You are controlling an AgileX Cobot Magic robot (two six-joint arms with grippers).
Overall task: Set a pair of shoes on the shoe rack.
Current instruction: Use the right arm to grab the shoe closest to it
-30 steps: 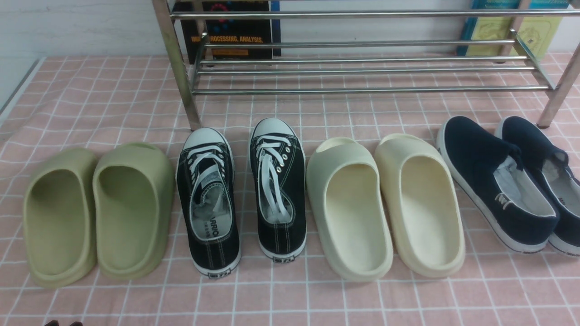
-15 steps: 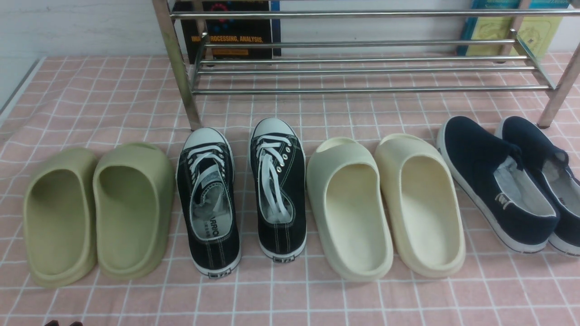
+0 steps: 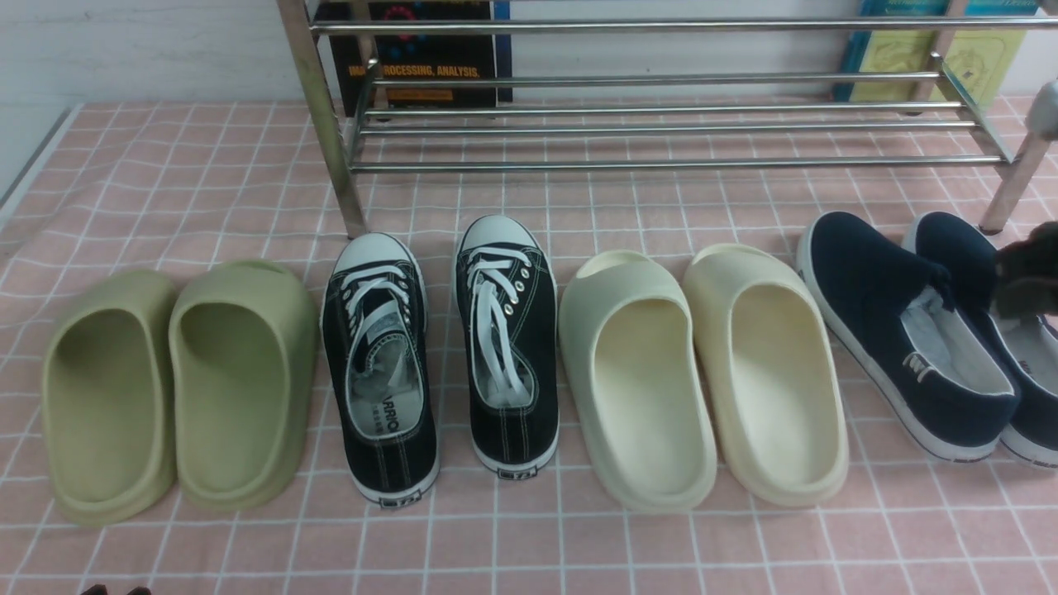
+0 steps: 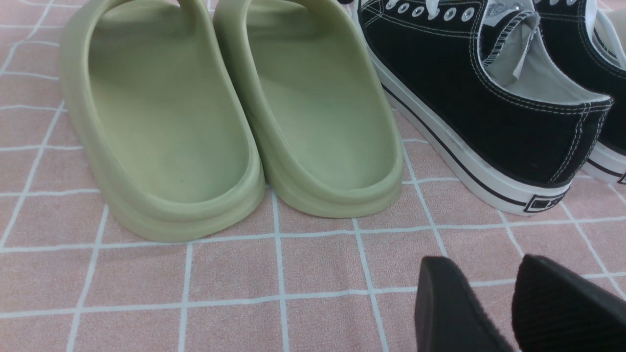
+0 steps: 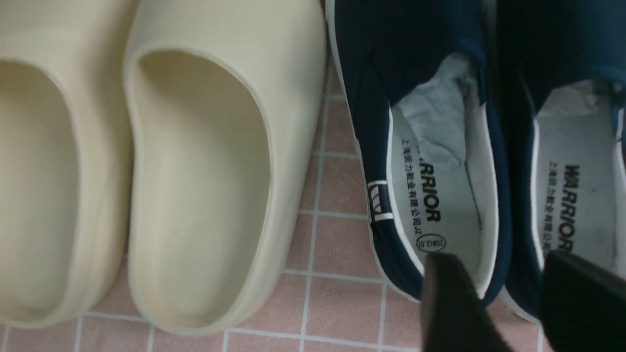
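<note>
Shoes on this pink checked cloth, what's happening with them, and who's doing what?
Four pairs sit in a row on the pink checked cloth in front of the shiny chrome metal shoe rack, whose visible rails carry no shoes. The robot's right hand hovers open over the heels of the dark navy canvas slip-on sneakers, gripping nothing. Its left hand hangs low near the olive green foam slides and black lace-up sneakers, also empty.

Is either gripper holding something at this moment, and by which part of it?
Nothing is held. The right gripper is open above the navy shoes; the left gripper is empty.
</note>
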